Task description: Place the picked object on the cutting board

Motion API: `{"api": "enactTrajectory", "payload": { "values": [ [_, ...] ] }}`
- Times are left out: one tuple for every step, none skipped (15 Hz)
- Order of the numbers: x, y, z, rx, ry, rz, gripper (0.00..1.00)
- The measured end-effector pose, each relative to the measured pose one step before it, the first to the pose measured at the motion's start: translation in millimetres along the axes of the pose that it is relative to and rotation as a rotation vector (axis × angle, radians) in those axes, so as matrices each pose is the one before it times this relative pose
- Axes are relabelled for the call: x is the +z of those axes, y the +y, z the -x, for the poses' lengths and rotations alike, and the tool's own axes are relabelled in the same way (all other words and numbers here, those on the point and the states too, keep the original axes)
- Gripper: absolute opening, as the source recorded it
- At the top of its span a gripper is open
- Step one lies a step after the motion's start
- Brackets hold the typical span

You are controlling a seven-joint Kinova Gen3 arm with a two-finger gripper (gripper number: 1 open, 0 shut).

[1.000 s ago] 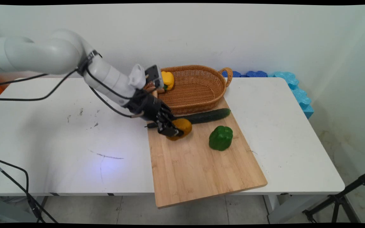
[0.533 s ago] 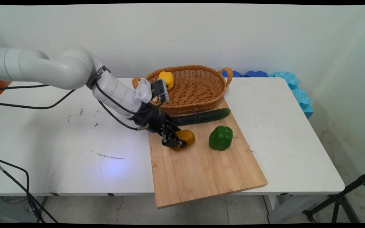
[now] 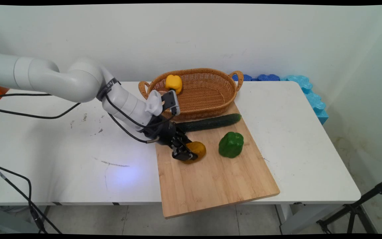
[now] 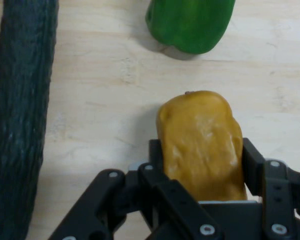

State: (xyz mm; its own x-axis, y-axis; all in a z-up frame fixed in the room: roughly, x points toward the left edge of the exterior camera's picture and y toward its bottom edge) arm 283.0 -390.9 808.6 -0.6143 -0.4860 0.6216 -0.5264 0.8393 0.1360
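Note:
My gripper (image 3: 188, 153) (image 4: 200, 165) is shut on an orange-yellow potato-like lump (image 3: 197, 150) (image 4: 201, 142), low over the left part of the wooden cutting board (image 3: 211, 179); whether the lump touches the board I cannot tell. A green bell pepper (image 3: 231, 144) (image 4: 190, 22) stands on the board just right of it. A long dark cucumber (image 3: 209, 122) (image 4: 20, 115) lies across the board's far edge, in front of the wicker basket (image 3: 204, 99). A yellow bell pepper (image 3: 173, 83) sits in the basket's left end.
The board overhangs the table's (image 3: 61, 149) near edge. Black cables (image 3: 28, 114) hang from the arm over the table's left side. Blue foam pieces (image 3: 307, 93) line the far right edge by the wall. A black tripod leg (image 3: 356, 207) stands at the lower right.
The arm has come down and toward the near side, carrying the orange-yellow lump from beside the cucumber to lower on the board. The yellow pepper in the basket is now uncovered.

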Motion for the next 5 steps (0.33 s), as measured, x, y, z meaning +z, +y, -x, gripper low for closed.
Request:
{"api": "enactTrajectory", "payload": {
  "values": [
    [2.23, -0.09, 0.34, -0.00011, 0.00103, 0.00011, 0.00],
    [1.68, -0.20, 0.18, -0.00034, 0.00089, -0.00057, 1.00],
    [0.95, -0.20, 0.08, -0.00029, 0.00058, -0.00084, 1.00],
    [1.44, -0.18, -0.16, 0.00021, 0.00153, -0.00034, 1.00],
    [1.34, -0.38, -0.66, 0.00074, 0.00313, -0.00071, 1.00]
  ]
}}
